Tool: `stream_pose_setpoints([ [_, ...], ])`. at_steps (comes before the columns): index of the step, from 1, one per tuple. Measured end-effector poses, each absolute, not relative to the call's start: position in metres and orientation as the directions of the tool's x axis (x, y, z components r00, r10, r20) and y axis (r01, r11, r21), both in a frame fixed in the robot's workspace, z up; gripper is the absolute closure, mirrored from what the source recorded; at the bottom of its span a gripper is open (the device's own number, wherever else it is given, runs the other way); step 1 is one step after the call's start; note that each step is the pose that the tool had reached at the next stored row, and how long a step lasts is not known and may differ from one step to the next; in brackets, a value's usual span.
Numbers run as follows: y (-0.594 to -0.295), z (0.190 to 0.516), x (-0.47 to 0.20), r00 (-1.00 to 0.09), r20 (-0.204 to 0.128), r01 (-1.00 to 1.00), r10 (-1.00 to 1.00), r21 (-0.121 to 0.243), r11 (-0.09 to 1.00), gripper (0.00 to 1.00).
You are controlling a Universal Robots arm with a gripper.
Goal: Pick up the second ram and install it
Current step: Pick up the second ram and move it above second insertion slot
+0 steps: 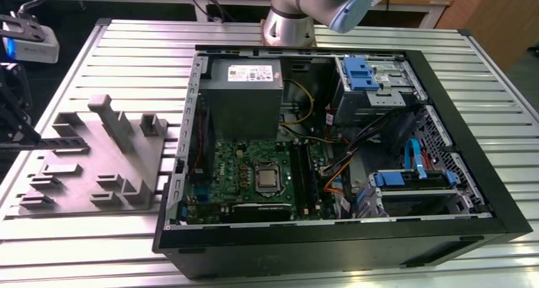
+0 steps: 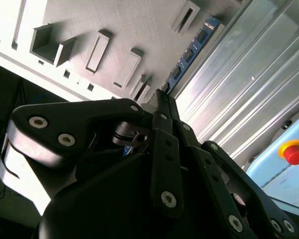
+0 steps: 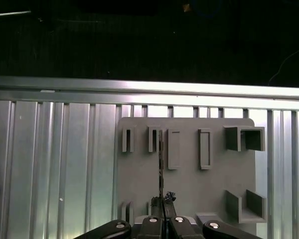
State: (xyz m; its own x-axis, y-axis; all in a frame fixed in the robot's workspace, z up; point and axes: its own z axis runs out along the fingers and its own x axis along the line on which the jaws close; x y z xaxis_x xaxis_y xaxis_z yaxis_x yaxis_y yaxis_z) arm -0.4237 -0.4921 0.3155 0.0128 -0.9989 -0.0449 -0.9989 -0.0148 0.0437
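End effector (image 2: 162,99): clenched on one end of the ram (image 2: 190,51).
Ram: at the grey fixture (image 1: 93,174), near the worktop's (image 1: 143,48) edge at the exterior view's left.
Risk: the end grip may let it twist or snag a slot.

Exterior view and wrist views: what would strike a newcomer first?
The open black computer case with its green motherboard fills the exterior view's middle. In the second wrist view, the black gripper has its jaws closed on a thin blue-green ram strip near the grey slotted fixture.
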Motion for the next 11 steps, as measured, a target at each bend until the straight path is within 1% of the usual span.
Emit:
stream_pose_setpoints([
  [11,-0.492,0.338,-0.424,0.009,-0.04,-0.999,-0.999,0.044,-0.011,0.89],
])
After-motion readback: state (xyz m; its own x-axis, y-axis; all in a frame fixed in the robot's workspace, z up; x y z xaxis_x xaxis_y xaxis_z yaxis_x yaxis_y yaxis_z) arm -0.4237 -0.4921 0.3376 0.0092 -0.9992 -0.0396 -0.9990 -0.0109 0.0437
